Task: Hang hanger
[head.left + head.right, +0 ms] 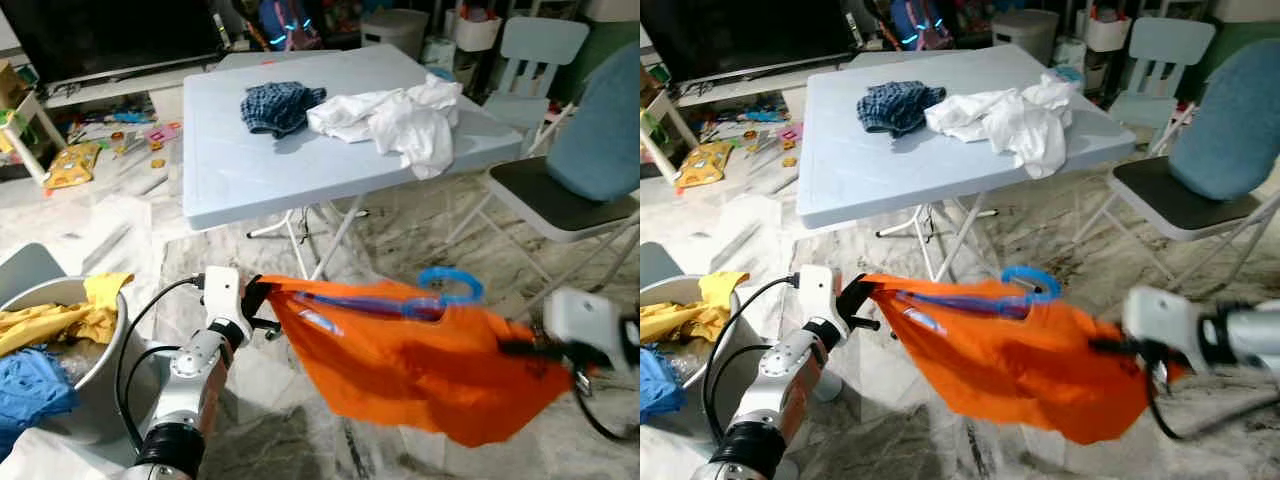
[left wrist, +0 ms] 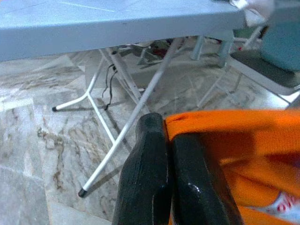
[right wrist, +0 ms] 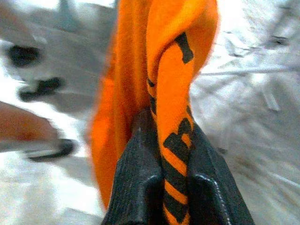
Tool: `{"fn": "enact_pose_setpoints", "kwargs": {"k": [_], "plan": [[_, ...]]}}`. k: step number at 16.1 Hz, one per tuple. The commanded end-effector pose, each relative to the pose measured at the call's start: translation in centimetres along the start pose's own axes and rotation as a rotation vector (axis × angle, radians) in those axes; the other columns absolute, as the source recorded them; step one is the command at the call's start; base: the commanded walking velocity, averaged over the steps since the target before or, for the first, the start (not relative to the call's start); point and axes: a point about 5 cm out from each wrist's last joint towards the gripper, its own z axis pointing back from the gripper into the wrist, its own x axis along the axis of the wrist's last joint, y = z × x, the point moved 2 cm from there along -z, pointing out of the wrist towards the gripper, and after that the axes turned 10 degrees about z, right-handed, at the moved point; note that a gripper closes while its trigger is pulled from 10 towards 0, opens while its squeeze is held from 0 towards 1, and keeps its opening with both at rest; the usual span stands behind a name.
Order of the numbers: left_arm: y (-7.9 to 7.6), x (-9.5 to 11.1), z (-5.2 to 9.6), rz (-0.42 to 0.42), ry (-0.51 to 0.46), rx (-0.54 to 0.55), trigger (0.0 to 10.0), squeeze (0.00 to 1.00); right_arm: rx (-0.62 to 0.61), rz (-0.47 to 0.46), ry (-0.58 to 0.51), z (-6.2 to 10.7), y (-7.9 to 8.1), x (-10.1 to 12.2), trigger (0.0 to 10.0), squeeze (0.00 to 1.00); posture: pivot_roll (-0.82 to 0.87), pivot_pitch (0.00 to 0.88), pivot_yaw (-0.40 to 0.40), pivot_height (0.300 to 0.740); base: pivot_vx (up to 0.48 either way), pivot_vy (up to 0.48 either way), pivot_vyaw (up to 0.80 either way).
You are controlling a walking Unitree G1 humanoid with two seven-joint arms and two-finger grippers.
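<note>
Both arms are stretching an orange shirt [image 1: 420, 370] out in the air just in front of the robot, low over the marble floor [image 1: 970, 440]; the left gripper [image 1: 262, 297] is pinching one shoulder of it, and in the left wrist view the two black fingers [image 2: 154, 178] are pressed tight together with the orange cloth bunched against them; the right gripper [image 1: 1110, 348] is clamping the other end, and its wrist view is showing the fingers [image 3: 140, 187] squeezing a fold of fabric with black lettering on it. A blue hanger [image 1: 440, 292] is sitting inside the neck of the shirt, its hook [image 1: 1032, 281] poking up above the collar; so the hanger is riding in the shirt between the two grippers, not hung on anything.

Down at the robot's left a grey laundry basket [image 1: 60, 292] is holding yellow [image 1: 60, 320] and blue clothes [image 1: 30, 385]. Further out, a light blue folding table [image 1: 260, 170] is carrying a dark checked garment [image 1: 280, 105] and, just beside it, a heap of white clothes [image 1: 400, 120] spilling over the near edge. To the right a folding chair [image 1: 550, 195] with a dark seat is standing near the table; a blue cushion-like thing [image 1: 600, 130] is leaning on it. Way back, toys [image 1: 100, 145] are lying scattered on the floor by a dark TV stand [image 1: 110, 40]; a white chair [image 1: 535, 50] is standing beyond the table.
</note>
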Motion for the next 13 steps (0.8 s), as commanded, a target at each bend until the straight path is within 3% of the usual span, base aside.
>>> {"fn": "enact_pose_setpoints", "kwargs": {"k": [1,5,8,10,11,12,13], "plan": [[1.4,0.8,0.0,0.01,-0.009,0.057,0.0,0.0,-0.007,0.025,-0.023,1.5,-0.7,1.0,10.0,0.0,-0.25,0.0,0.076,0.74,0.0,0.0,0.0],[1.1,0.5,-0.2,0.01,0.015,0.032,0.0,0.0,-0.046,0.007,-0.114,2.2,-1.4,2.5,10.0,0.0,-0.26,0.0,0.082,0.74,0.0,0.0,0.0],[-0.1,-1.1,0.0,0.01,0.066,-0.01,0.0,0.0,-0.17,-0.064,-0.303,2.8,-3.4,5.1,10.0,0.0,-0.26,0.0,0.08,0.74,0.0,0.0,0.0],[-1.0,-1.8,0.1,-0.003,0.084,-0.044,0.0,0.0,-0.276,-0.109,-0.418,2.2,-4.8,6.6,10.0,0.0,-0.25,0.0,0.08,0.74,0.0,0.0,0.0],[-1.8,-2.2,0.1,-0.027,0.096,-0.079,0.0,0.0,-0.353,-0.162,-0.493,0.9,-5.7,7.4,10.0,0.0,-0.25,0.0,0.079,0.74,0.0,0.0,0.0],[-2.3,-2.4,0.2,-0.05,0.103,-0.107,0.0,0.0,-0.392,-0.173,-0.499,-0.6,-6.0,7.7,10.0,0.0,-0.25,0.0,0.08,0.74,0.0,0.0,0.0],[-2.9,-2.6,0.2,-0.056,0.109,-0.138,5.9,0.0,-0.424,-0.192,-0.494,-1.9,-6.2,7.8,10.0,0.0,-0.25,0.0,0.079,0.74,0.0,0.0,0.0]]}}
